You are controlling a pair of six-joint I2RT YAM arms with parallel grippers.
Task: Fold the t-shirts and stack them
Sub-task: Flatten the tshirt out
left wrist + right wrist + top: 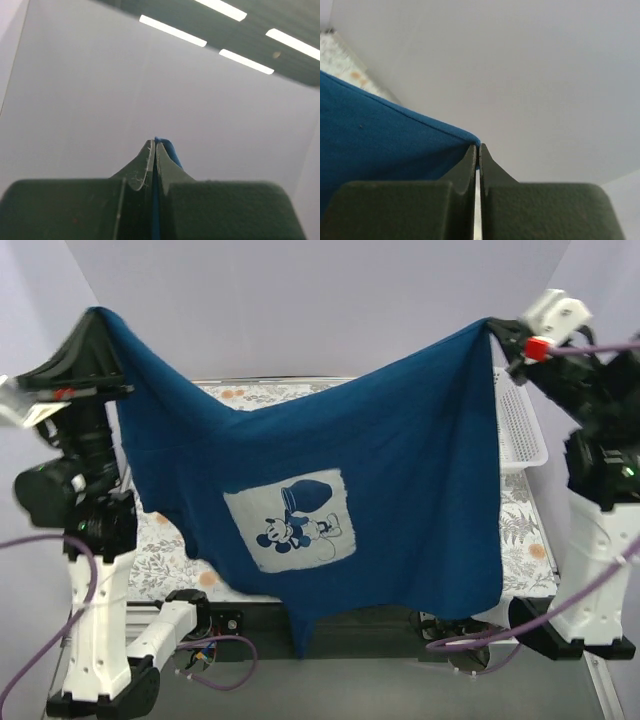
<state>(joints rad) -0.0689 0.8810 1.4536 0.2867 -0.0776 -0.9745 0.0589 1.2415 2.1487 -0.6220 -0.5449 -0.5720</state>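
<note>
The navy blue t-shirt (pixel 400 460) hangs spread in the air between both arms, its pale cartoon-mouse print (pixel 290 521) facing the top camera, upside down. My left gripper (pixel 95 318) is shut on its upper left corner; a sliver of blue cloth (pixel 170 150) shows between the fingers in the left wrist view (pixel 154 142). My right gripper (pixel 492 330) is shut on the upper right corner; the cloth (pixel 380 135) stretches left from the fingertips (pixel 478 146). The lower edge droops to the table's near edge. No neck label shows.
The floral-patterned table (pixel 530 530) lies under and behind the shirt. A white lattice basket (pixel 520 425) stands at the right edge of the table, by the right arm. Purple cables loop near both arm bases.
</note>
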